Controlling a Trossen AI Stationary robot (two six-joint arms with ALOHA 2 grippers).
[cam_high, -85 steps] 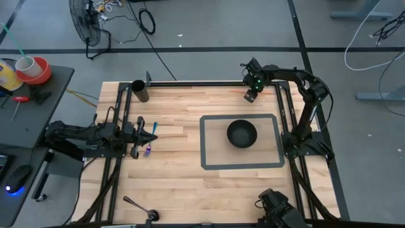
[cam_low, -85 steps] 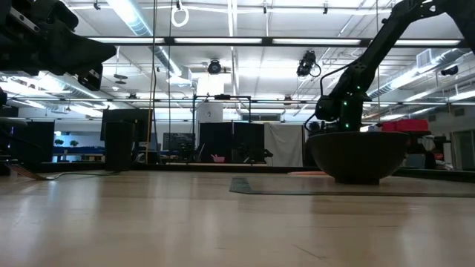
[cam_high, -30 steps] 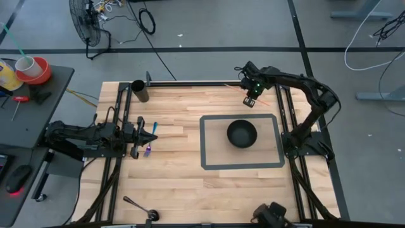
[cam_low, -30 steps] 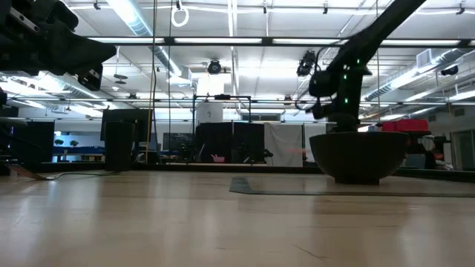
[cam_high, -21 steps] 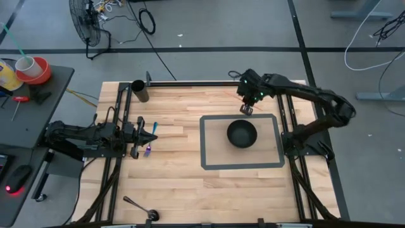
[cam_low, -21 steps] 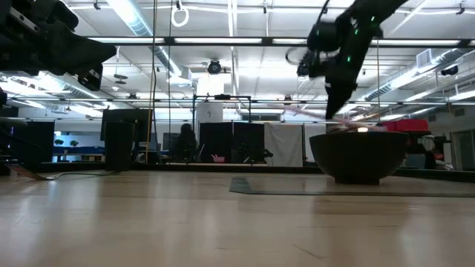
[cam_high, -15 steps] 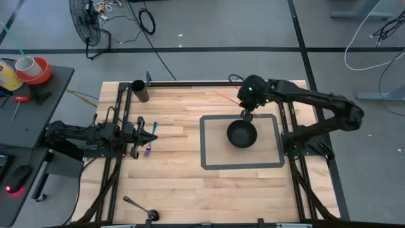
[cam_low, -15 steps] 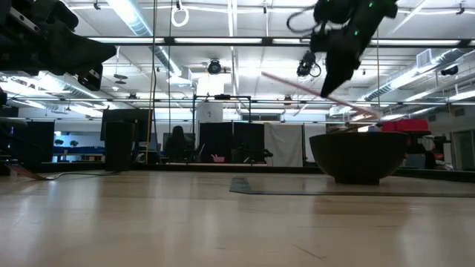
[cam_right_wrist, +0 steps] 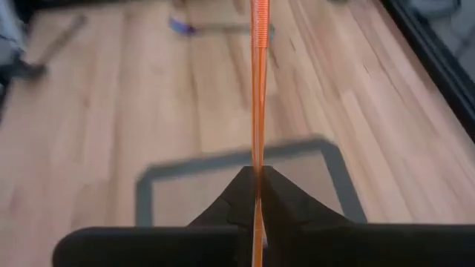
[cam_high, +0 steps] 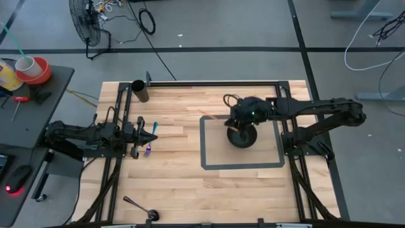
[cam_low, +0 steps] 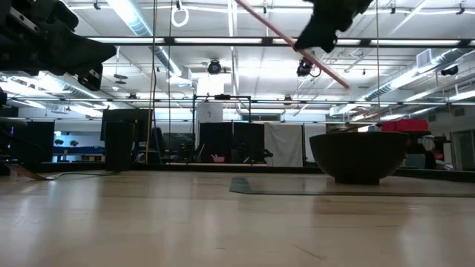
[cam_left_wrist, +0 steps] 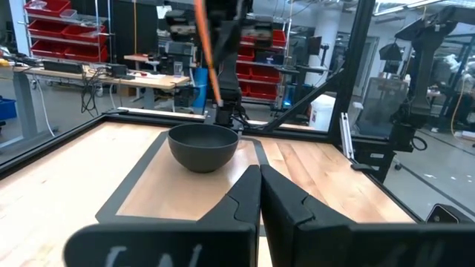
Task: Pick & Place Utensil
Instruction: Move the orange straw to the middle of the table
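My right gripper (cam_high: 235, 123) hangs over the black bowl (cam_high: 242, 136), shut on a thin orange utensil (cam_high: 214, 116). In the low view the utensil (cam_low: 278, 33) slants high above the bowl (cam_low: 358, 156), with its lower end toward the bowl. The bowl stands by its base inside a grey-bordered square (cam_high: 209, 142). My left gripper (cam_high: 154, 135) waits shut at the table's left side, and its wrist view shows the fingers (cam_left_wrist: 260, 194) closed with the bowl (cam_left_wrist: 203, 144) ahead. My right gripper pinches the orange utensil's shaft (cam_right_wrist: 257, 159) between its two fingers (cam_right_wrist: 276, 196), partway along its length. The shaft runs across the fingers, sticking out on both sides of them. It is lifted clear and tilted, with a short lower end (cam_low: 338, 78) over the bowl.
A black cup (cam_high: 140, 90) stands at the far left corner. A purple-tipped utensil (cam_high: 149, 149) lies by my left gripper, and a dark ladle (cam_high: 138, 206) lies near the front edge. Black frame rails (cam_high: 286, 126) run along the table's sides.
My right gripper has come from the far right corner toward the bowl, rising and tipping as it went. The orange utensil came with it: first low behind the bowl, now lifted high and slanting over it.
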